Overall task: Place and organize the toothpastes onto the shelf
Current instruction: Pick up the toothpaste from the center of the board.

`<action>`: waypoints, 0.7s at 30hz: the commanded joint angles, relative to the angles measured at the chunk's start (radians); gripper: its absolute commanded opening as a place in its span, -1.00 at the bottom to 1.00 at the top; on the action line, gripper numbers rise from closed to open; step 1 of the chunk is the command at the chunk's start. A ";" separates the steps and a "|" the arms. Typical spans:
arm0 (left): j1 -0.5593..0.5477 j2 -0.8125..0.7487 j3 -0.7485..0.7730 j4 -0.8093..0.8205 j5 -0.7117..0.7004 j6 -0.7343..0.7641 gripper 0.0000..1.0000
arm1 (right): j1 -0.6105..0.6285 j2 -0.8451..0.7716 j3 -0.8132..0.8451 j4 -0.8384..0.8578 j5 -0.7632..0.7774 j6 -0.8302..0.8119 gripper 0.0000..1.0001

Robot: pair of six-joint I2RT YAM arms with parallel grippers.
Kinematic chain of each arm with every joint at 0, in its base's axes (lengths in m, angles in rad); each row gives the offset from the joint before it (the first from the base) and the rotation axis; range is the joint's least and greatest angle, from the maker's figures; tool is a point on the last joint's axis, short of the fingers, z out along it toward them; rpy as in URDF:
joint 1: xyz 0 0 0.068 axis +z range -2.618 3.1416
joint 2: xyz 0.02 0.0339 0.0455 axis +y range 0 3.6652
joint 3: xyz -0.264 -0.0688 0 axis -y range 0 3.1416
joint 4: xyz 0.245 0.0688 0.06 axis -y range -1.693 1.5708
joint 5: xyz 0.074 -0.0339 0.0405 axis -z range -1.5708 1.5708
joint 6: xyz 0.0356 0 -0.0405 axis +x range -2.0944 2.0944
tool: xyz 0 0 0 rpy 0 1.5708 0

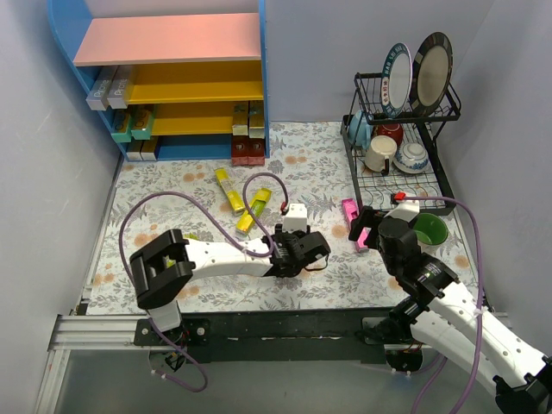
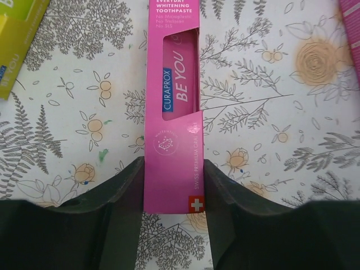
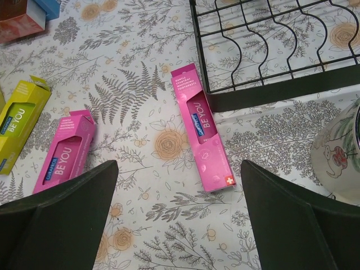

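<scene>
Pink toothpaste box (image 2: 171,112) lying flat, pinched between left fingers (image 2: 121,214), yellow boxes (image 1: 228,191) nearby, more on shelf (image 1: 168,39)

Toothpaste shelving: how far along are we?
Partway. Done: several boxes already sit on the shelf. In hand: the left gripper is closed on a pink box. Left: another pink box lies under the open right gripper, and loose yellow boxes lie nearby.
</scene>
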 commanded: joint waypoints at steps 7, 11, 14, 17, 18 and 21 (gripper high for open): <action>0.031 -0.179 0.072 -0.089 -0.021 0.138 -0.30 | -0.002 0.017 0.012 0.056 0.008 -0.037 0.97; 0.111 -0.285 0.139 -0.111 -0.015 0.243 -0.29 | -0.002 0.017 0.013 0.056 0.005 -0.054 0.97; 0.182 -0.342 0.196 -0.093 0.026 0.357 -0.28 | -0.002 0.014 0.013 0.056 0.001 -0.060 0.97; 0.288 -0.390 0.262 -0.076 0.113 0.461 -0.27 | -0.002 0.010 0.016 0.056 -0.002 -0.066 0.96; 0.320 -0.394 0.282 -0.077 0.141 0.483 -0.27 | -0.002 0.009 0.018 0.054 -0.001 -0.069 0.96; 0.447 -0.371 0.364 -0.085 0.218 0.581 -0.28 | -0.004 0.005 0.027 0.053 -0.001 -0.080 0.96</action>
